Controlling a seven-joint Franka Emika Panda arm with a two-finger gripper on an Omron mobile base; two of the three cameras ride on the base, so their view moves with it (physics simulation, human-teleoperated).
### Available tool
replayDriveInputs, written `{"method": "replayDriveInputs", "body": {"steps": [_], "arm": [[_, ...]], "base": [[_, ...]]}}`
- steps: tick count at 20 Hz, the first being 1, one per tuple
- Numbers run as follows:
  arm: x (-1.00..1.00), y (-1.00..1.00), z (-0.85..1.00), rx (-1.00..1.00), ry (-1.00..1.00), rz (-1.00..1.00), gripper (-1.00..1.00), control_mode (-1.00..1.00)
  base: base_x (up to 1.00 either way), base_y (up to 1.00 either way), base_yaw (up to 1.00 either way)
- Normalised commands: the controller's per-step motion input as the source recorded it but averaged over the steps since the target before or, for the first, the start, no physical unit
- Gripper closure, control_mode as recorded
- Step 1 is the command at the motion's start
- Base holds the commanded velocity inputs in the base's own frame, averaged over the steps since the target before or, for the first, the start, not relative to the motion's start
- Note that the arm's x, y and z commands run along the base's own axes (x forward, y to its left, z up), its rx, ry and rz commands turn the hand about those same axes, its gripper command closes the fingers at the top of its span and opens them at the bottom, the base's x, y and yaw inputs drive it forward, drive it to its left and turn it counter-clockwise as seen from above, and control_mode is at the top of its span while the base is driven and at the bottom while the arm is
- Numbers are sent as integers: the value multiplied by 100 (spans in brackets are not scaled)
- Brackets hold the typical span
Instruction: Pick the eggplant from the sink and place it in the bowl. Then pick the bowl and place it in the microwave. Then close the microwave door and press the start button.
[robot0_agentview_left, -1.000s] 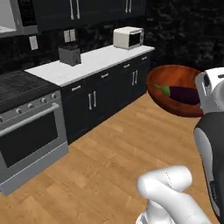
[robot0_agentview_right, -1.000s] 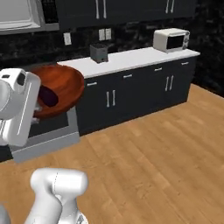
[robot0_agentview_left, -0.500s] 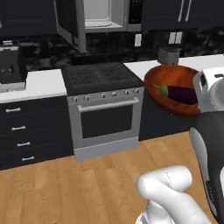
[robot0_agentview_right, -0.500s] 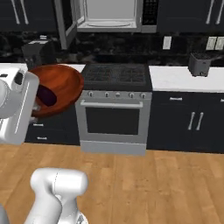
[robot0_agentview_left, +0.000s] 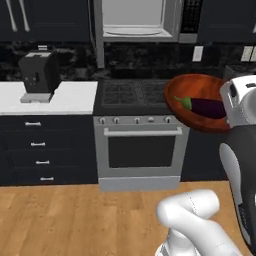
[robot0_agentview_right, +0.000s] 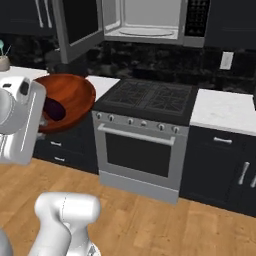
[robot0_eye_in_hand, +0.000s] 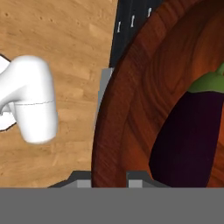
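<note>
No legible text or labels.

Left base view: from behind the arm's left, facing forward and down at the dark stove with its glass oven door (robot0_agentview_left: 141, 150). Right base view: same stove (robot0_agentview_right: 141, 148), seen from the right. Hand view: pressed close against the reddish-brown wooden bowl's rim (robot0_eye_in_hand: 114, 109), wooden floor beyond.

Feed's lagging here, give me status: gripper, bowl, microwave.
Gripper shut on bowl rim, held up off the floor. Eggplant lying inside. Microwave ahead above the stove, door open, nothing blocking.
</note>
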Motion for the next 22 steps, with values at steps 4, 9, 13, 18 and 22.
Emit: {"method": "replayDriveInputs", "body": {"steps": [4, 9, 13, 18, 22], "arm": [[0, 0, 0, 0, 0, 0, 100, 100], [0, 0, 0, 0, 0, 0, 100, 100], [0, 0, 0, 0, 0, 0, 100, 100], [0, 0, 0, 0, 0, 0, 100, 100], [0, 0, 0, 0, 0, 0, 100, 100]], "base": [[74, -49, 21], [100, -42, 25], [92, -69, 33], [56, -54, 39], [23, -39, 31]]}}
